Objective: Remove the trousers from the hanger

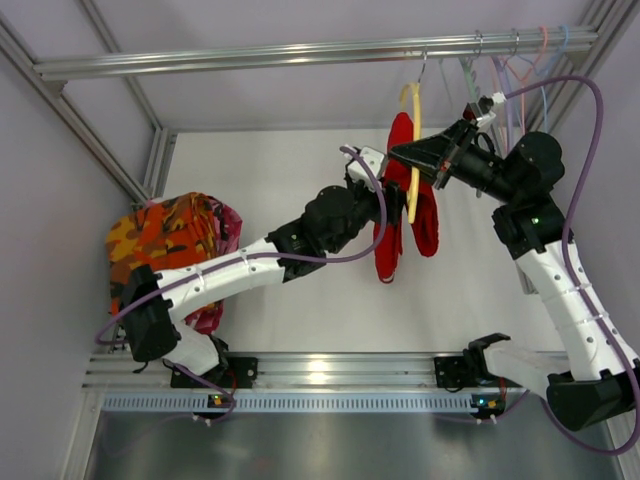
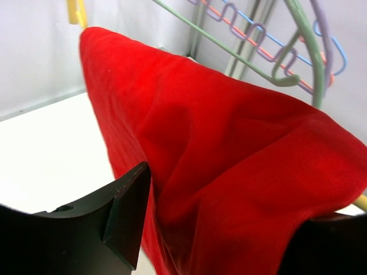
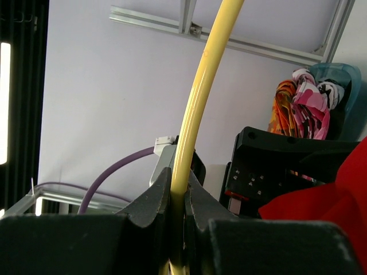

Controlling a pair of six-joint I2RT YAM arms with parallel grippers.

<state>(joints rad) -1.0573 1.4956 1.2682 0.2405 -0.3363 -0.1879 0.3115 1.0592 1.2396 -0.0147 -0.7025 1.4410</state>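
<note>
The yellow hanger (image 1: 413,140) hangs by its metal hook from the top rail (image 1: 300,55), and the red trousers (image 1: 400,225) are draped over it, hanging down. My right gripper (image 1: 408,153) is shut on the hanger's yellow arm (image 3: 200,97), which runs up between its fingertips (image 3: 179,195). My left gripper (image 1: 392,200) is at the trousers from the left. In the left wrist view its jaws stand apart, open, with the red trousers (image 2: 229,149) bulging between the fingers (image 2: 123,217). A stub of the yellow hanger (image 2: 74,11) shows above the cloth.
An orange camouflage cloth (image 1: 165,240) and a pink cloth (image 1: 225,222) lie piled at the left. Pale green, lilac, pink and blue hangers (image 1: 510,70) hang at the rail's right end, close behind the trousers (image 2: 298,74). Frame posts line both sides.
</note>
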